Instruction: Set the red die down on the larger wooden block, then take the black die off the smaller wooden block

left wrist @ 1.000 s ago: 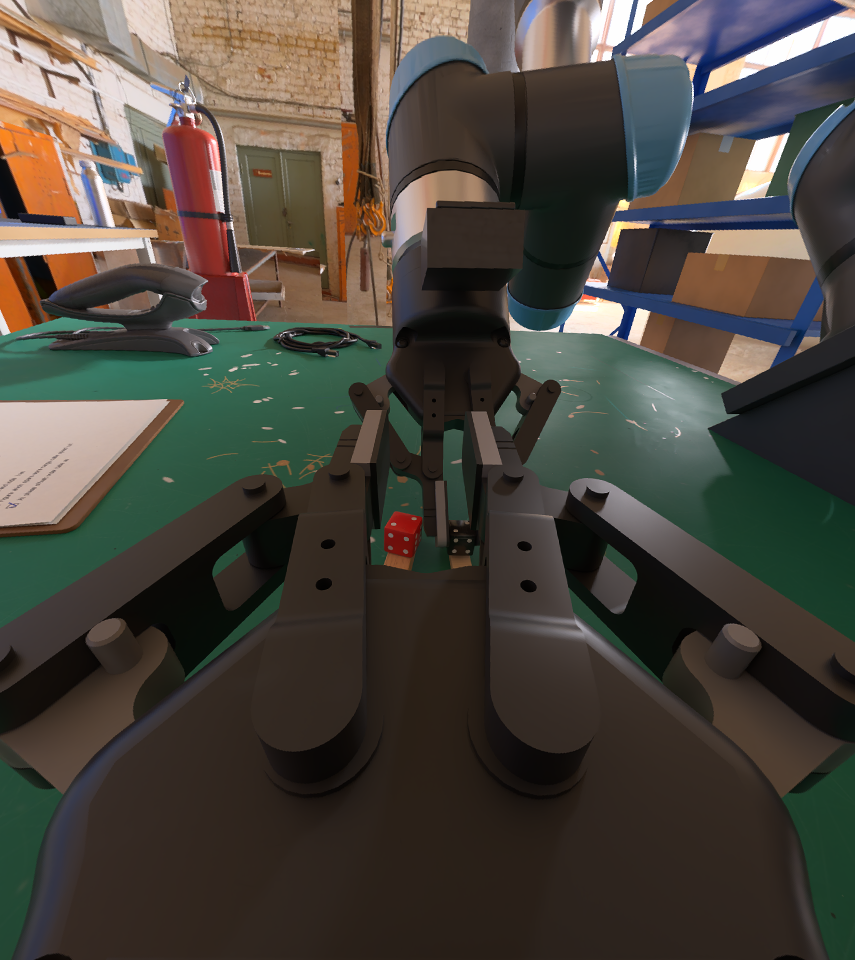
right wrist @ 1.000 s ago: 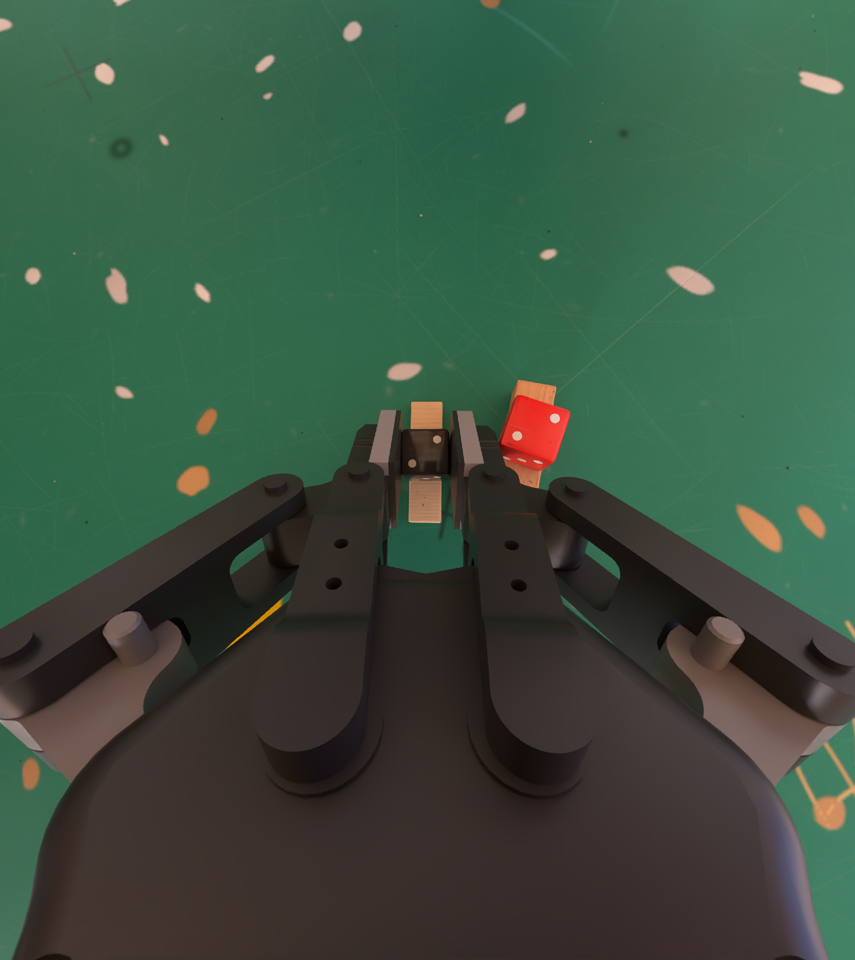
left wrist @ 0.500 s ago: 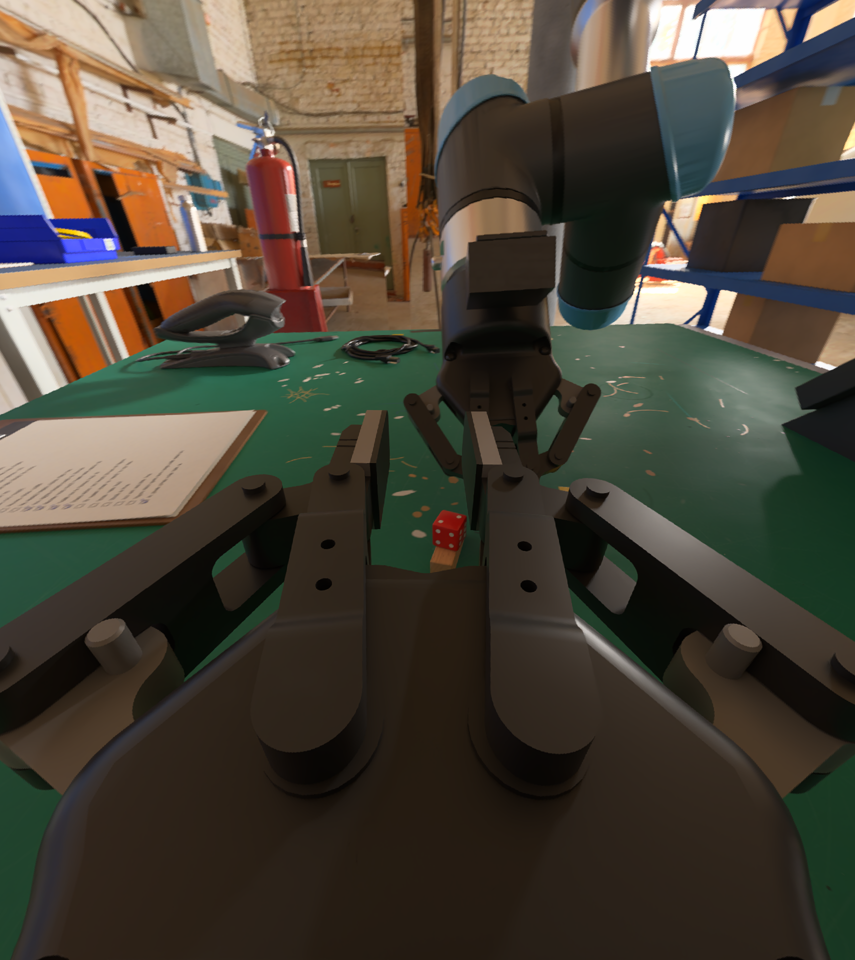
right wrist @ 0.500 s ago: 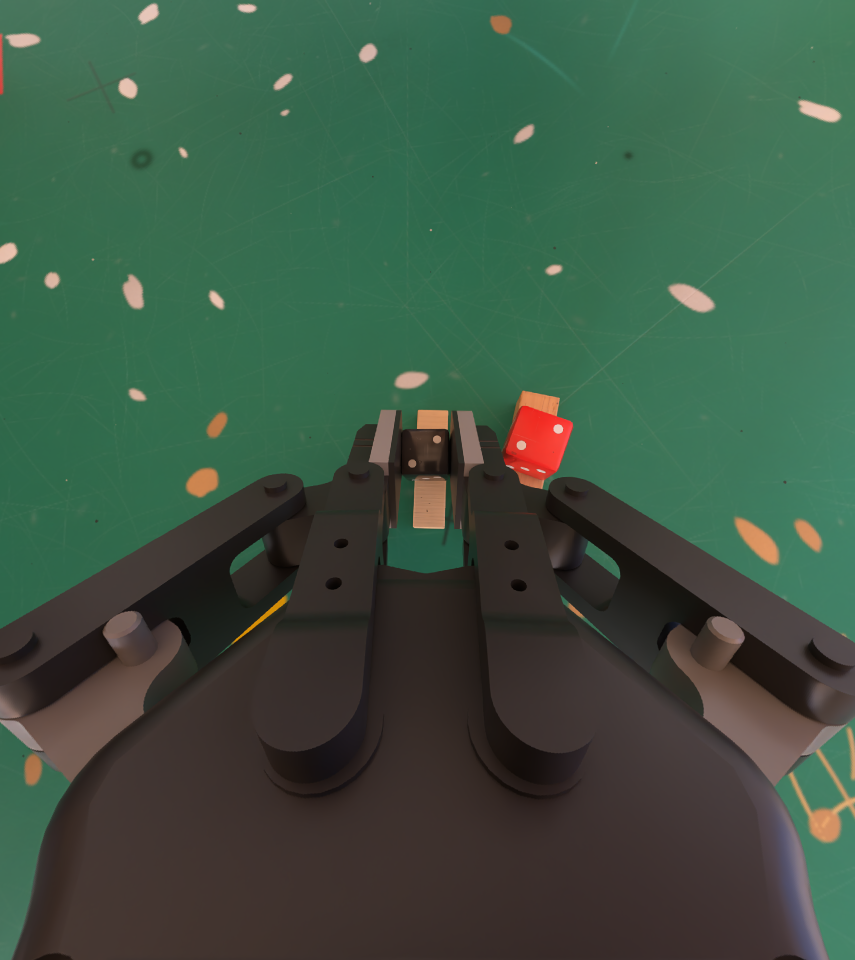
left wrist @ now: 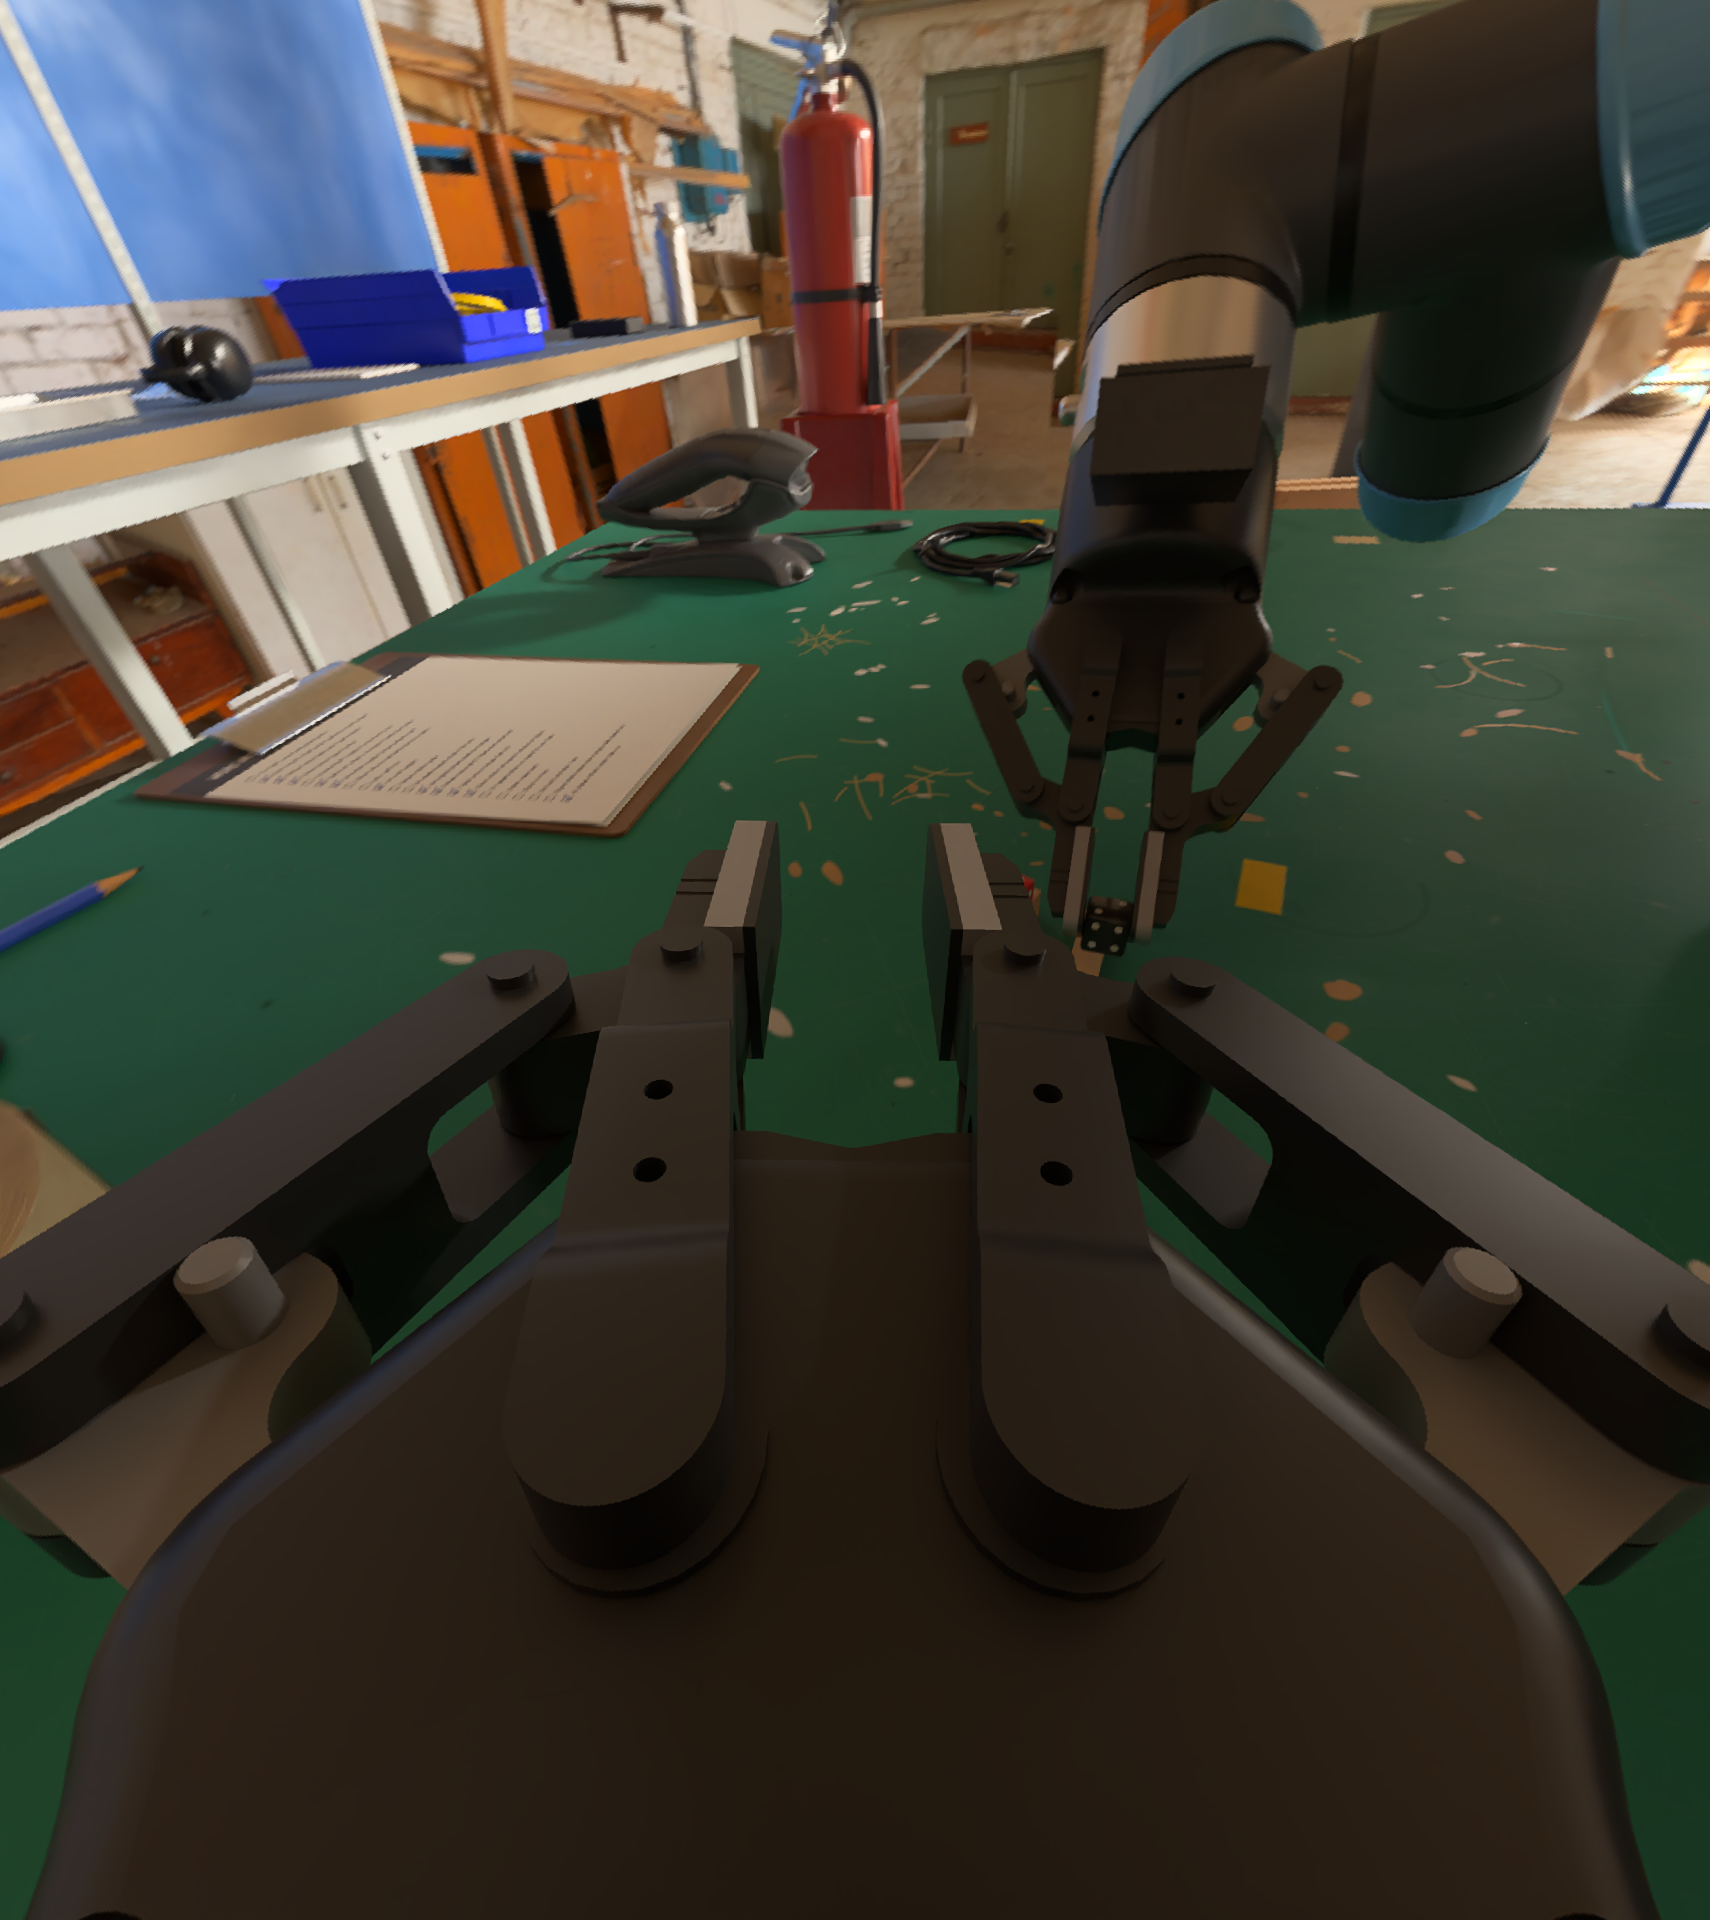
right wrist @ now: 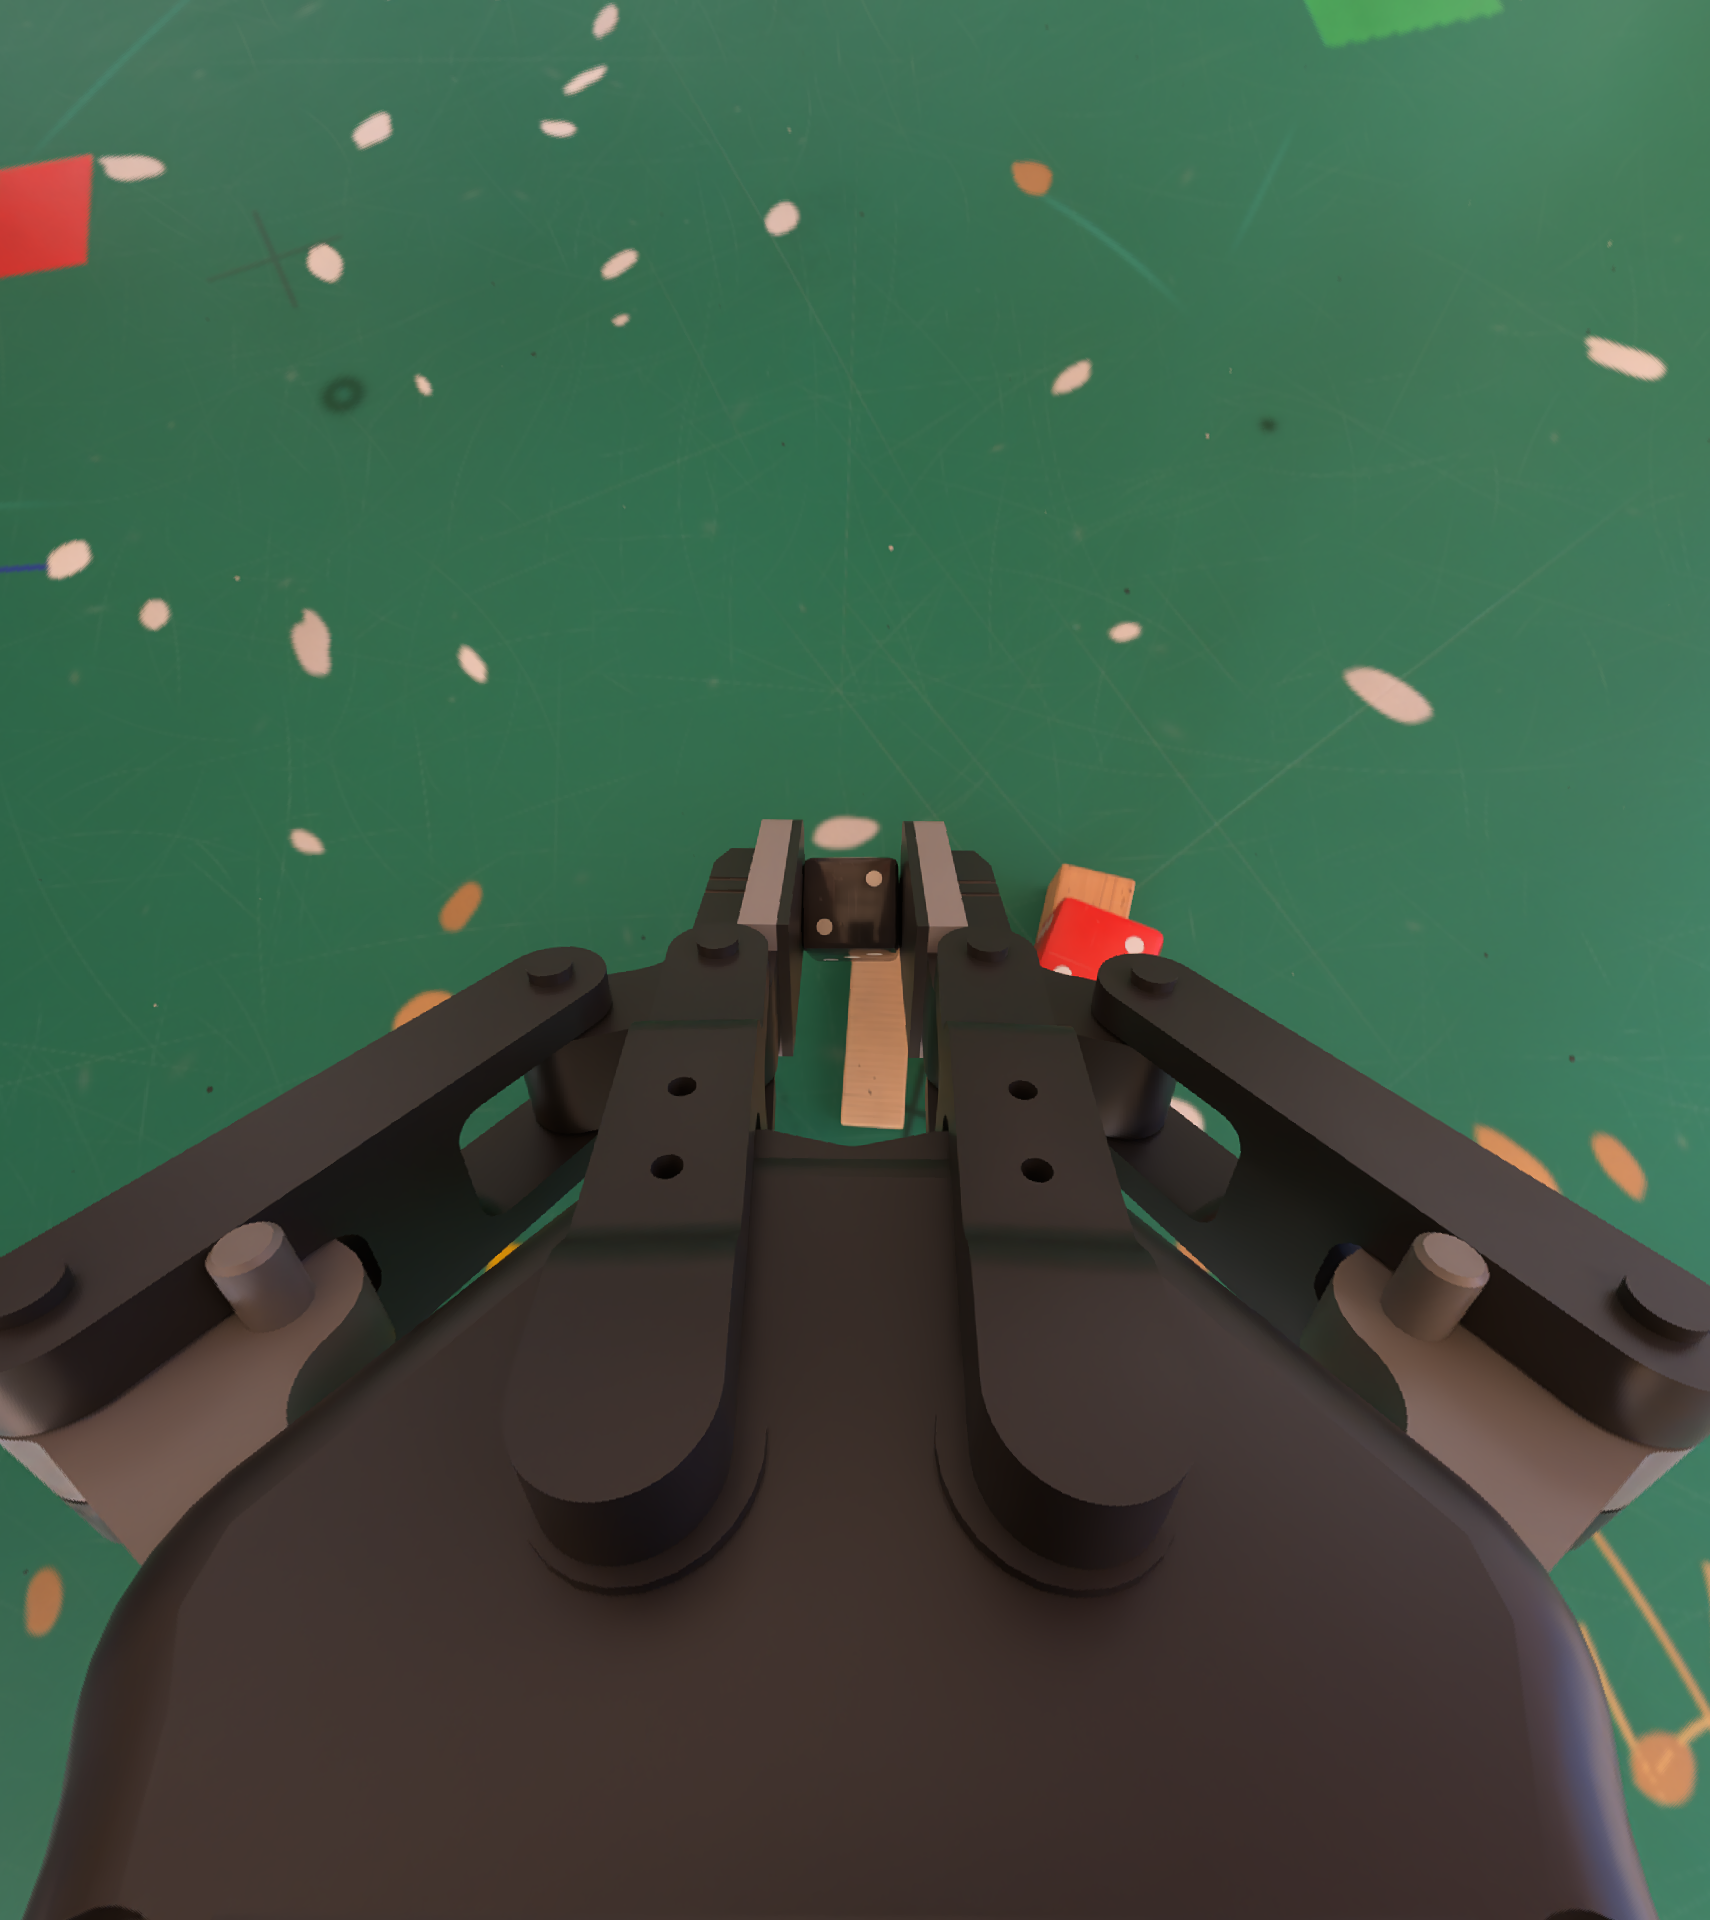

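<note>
Right gripper (right wrist: 851, 883) is clamping the small black die (right wrist: 851, 902) above the narrow pale wooden block (right wrist: 874, 1055), best rising straight, clear of the red die (right wrist: 1090, 935); left gripper (left wrist: 851, 894) is hanging apart, empty.

red die (right wrist: 1090, 937): atop larger wooden block (right wrist: 1095, 890) | black die (right wrist: 849, 902): raised above smaller wooden block (right wrist: 874, 1044)

Ahead-left of my tool (left wrist: 851, 914): a clipboard (left wrist: 456, 743), a barcode scanner (left wrist: 716, 504) and a coiled cable (left wrist: 986, 542) on the green table (left wrist: 331, 935).
</note>
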Controlling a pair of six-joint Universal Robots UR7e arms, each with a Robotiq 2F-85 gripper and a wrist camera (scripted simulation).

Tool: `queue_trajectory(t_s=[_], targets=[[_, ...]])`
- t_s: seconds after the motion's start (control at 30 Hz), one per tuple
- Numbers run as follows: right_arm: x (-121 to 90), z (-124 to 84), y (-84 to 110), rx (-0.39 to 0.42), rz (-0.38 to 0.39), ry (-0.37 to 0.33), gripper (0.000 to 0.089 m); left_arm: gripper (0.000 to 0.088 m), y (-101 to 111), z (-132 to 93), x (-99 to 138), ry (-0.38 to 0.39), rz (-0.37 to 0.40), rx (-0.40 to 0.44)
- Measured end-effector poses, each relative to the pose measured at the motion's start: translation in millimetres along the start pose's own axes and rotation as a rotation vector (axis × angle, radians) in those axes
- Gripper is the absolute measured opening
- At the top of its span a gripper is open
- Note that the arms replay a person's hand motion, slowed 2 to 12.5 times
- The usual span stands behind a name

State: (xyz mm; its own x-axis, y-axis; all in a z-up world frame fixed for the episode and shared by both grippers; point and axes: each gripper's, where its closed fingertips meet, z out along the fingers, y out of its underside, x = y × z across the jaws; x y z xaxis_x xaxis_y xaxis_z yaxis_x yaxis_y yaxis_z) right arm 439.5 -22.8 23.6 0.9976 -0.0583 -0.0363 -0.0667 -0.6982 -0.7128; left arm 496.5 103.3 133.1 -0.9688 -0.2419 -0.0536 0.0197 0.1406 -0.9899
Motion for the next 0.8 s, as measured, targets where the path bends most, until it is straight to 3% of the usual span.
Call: queue_trajectory(t_s=[0.37, 0.8], targets=[[-10.3, 10.2, -13.0, 0.068, -0.050, -0.028, 0.0165, 0.0251, 31.3, -28.1, 20.9, -0.102, -0.075, -0.068], [-15.5, 13.4, -29.7, 0.112, -0.078, -0.036, 0.0165, 0.0250, 59.7, -54.4, 34.2, -0.217, -0.043, -0.172]])
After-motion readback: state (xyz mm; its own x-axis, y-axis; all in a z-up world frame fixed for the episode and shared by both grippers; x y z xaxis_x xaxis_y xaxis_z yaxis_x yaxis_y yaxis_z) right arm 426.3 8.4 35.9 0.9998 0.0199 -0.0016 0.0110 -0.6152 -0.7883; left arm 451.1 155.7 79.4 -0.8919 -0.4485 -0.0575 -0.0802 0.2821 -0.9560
